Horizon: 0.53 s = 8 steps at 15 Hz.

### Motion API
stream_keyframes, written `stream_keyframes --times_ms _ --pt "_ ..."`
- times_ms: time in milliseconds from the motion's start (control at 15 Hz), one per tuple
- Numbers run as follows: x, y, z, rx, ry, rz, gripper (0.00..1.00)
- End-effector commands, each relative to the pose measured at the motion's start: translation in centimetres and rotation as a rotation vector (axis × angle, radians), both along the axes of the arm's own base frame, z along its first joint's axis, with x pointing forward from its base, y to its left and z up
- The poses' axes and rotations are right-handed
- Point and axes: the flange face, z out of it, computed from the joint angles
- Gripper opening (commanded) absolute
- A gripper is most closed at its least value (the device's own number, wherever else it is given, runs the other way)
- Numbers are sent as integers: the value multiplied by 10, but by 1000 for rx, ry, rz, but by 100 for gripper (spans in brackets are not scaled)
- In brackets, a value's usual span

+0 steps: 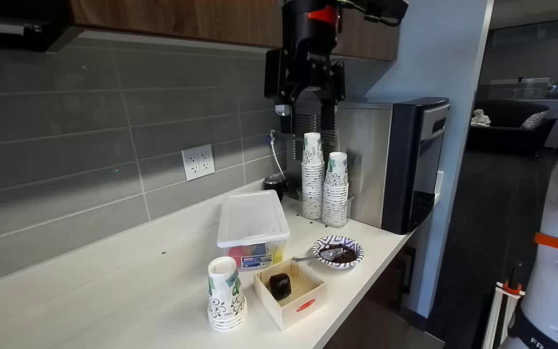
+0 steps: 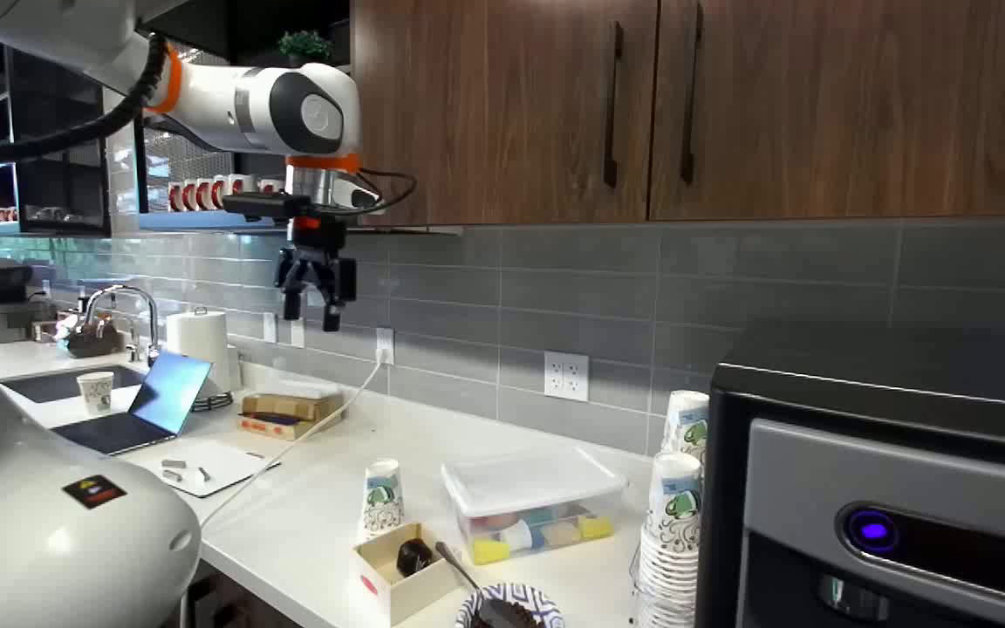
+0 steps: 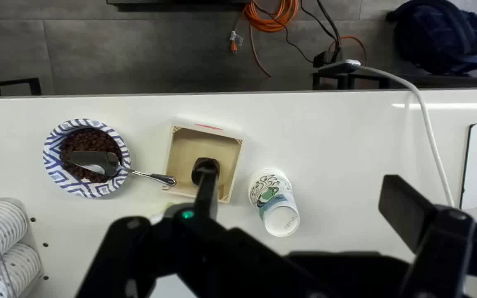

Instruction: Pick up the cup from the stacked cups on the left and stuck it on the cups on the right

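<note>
Hanging over the counter (image 1: 148,295), my gripper (image 2: 311,321) is spread apart, holding nothing; I take this as the approach. The short upside-down cup stack (image 3: 271,198) sits beside the wooden box (image 1: 291,314), the taller stacks (image 1: 335,203) by the dispenser (image 1: 365,167). Next I'd centre over that short stack, presumably the left one, and pinch only its top cup (image 1: 224,290)

A bowl (image 3: 83,188) and a plastic bin (image 1: 252,218) stand near the open box (image 1: 296,310), a laptop (image 2: 169,392) well apart from it.
</note>
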Motion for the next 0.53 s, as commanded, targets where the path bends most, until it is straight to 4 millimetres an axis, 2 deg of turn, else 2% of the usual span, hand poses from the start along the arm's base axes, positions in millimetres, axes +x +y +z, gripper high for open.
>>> stream_keyframes --times_ms 0,333,467 --pt "0 0 1 0 0 0 100" --pt "0 0 1 0 0 0 100" --pt "13 -3 -12 9 -1 -12 100"
